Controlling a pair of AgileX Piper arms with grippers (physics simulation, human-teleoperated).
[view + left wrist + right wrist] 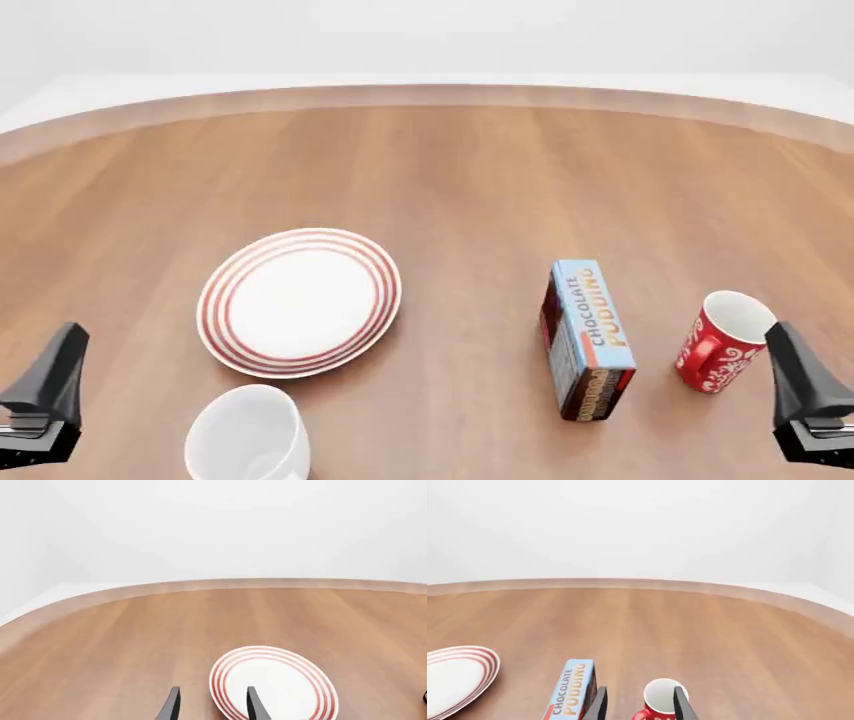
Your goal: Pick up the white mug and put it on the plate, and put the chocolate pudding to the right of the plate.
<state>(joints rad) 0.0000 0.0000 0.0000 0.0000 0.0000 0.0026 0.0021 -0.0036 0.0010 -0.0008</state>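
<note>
Left gripper point(212, 707): jaws apart, empty, near-left corner.
White mug point(248, 437): near edge of bench, just near of plate point(299, 300); risk: pushed off.
Chocolate pudding point(587, 338): right of centre, tall, topple-prone.
Red mug point(721, 342) close beside: wrong-mug risk.
Right gripper point(639, 705): jaws apart, empty.

Red mug point(722, 342), wooden table point(467, 170)

Count on my table point(454, 170), clock positions read off the front view:

- Mugs: two. One white mug point(248, 437) at 7 o'clock; one red mug point(722, 343) at 4 o'clock.
- Plates: one, the plate point(299, 300), red-ringed, at 9 o'clock.
- Boxes: one, the chocolate pudding point(587, 338), at 4 o'clock, inboard of the red mug.
- Tables: one.
</note>
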